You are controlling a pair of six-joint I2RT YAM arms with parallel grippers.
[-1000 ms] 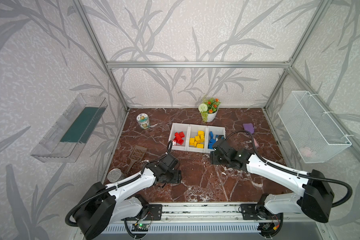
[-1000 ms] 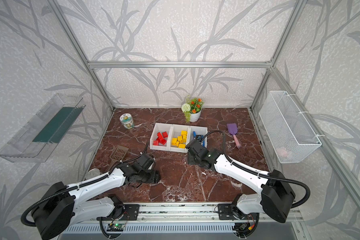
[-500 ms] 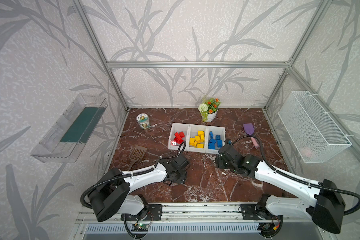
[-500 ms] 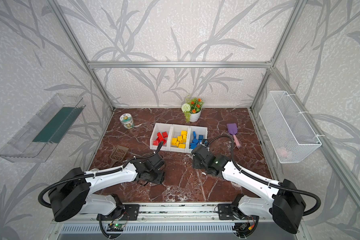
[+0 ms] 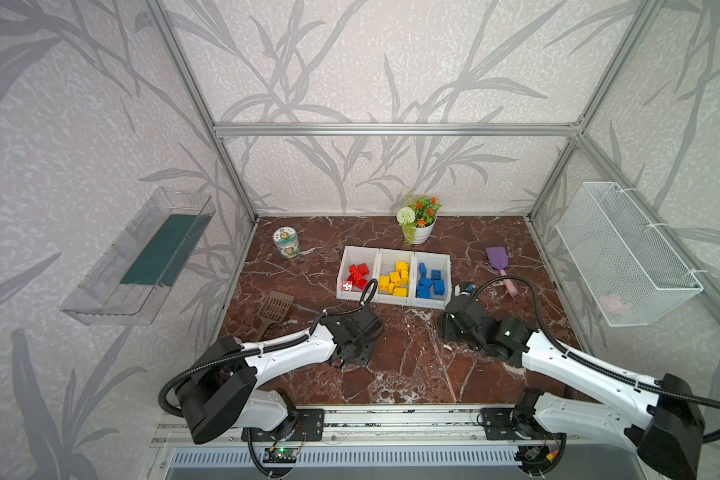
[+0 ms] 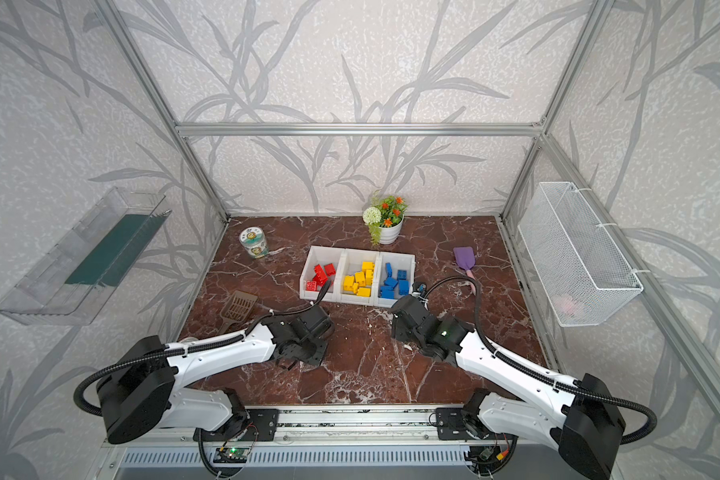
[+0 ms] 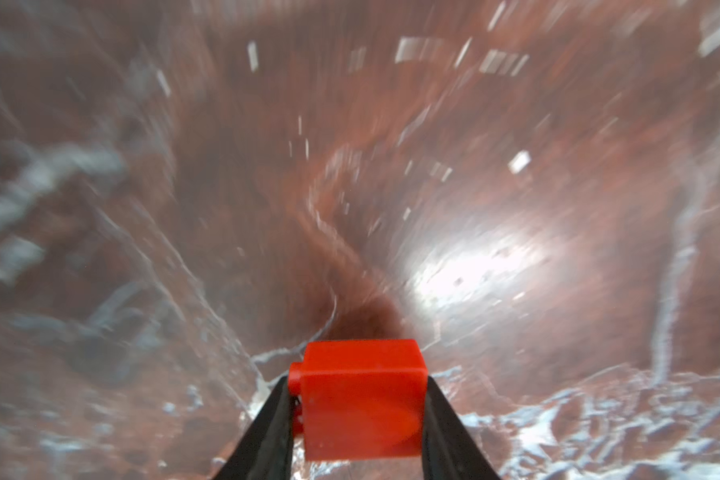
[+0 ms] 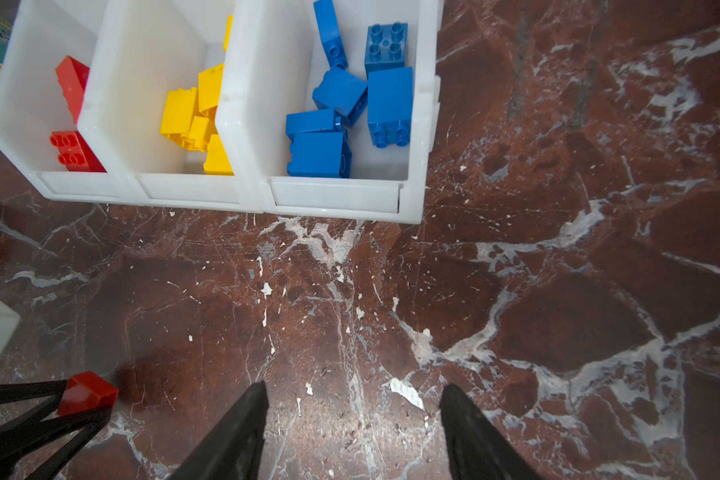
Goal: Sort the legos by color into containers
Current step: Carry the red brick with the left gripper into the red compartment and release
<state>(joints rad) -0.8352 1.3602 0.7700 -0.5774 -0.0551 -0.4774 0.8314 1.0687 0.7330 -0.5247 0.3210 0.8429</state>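
A small, smooth-faced red plastic studded brick (image 7: 362, 409) sits clamped in the left gripper (image 7: 358, 380), in front of three joined white plastic bins (image 8: 333, 199); the right gripper (image 8: 353, 388) gapes empty nearby.

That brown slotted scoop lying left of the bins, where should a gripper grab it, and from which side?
Take the brown scoop by its narrow handle, coming straight down with the fingers across the handle's width. It lies flat, and the slotted head looks too wide and thin to pinch.
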